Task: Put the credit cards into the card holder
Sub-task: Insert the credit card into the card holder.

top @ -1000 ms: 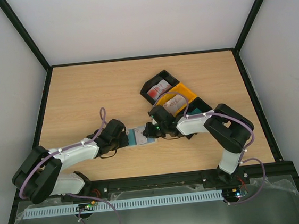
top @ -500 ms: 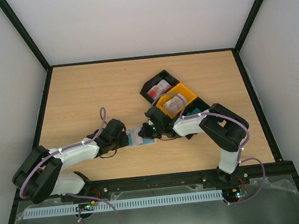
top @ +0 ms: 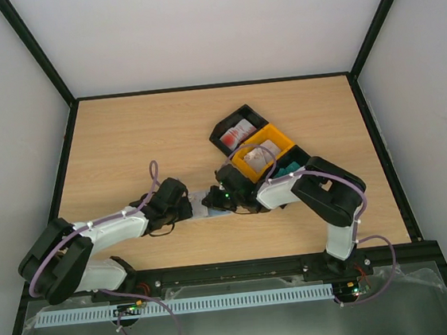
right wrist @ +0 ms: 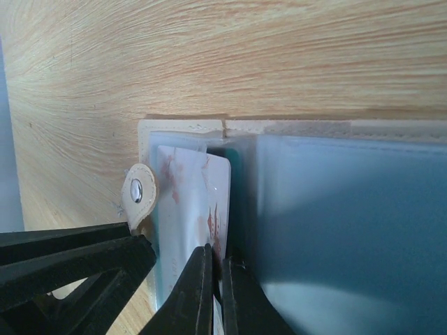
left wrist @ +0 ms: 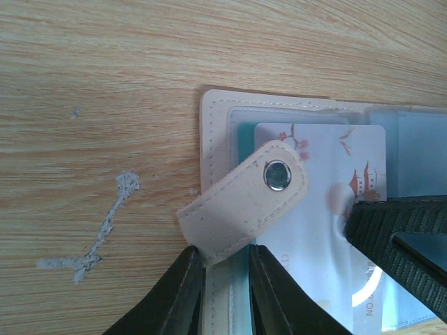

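Note:
The beige card holder point(left wrist: 215, 118) lies open on the wooden table between my two grippers point(top: 199, 197). Its snap strap point(left wrist: 244, 209) curls up over the pockets. My left gripper point(left wrist: 227, 272) is shut on the holder's near edge, beside a teal card point(left wrist: 243, 137) tucked inside. A white credit card with red print point(right wrist: 185, 202) sits partly inside a clear pocket of the holder point(right wrist: 181, 128). My right gripper point(right wrist: 215, 265) is shut on that card's edge. In the top view the left gripper point(top: 185, 208) and right gripper point(top: 214, 200) nearly meet over the holder.
Three small bins stand in a diagonal row behind the right arm: a black one with white and red cards point(top: 238, 133), an orange one point(top: 265, 153), and a black one with teal cards point(top: 291, 165). A clear sleeve of the holder point(right wrist: 335, 223) stands beside the right fingers.
My right gripper has moved left with the white card, pushing it farther over the holder, so less of the holder shows from above. The left arm has stayed put.

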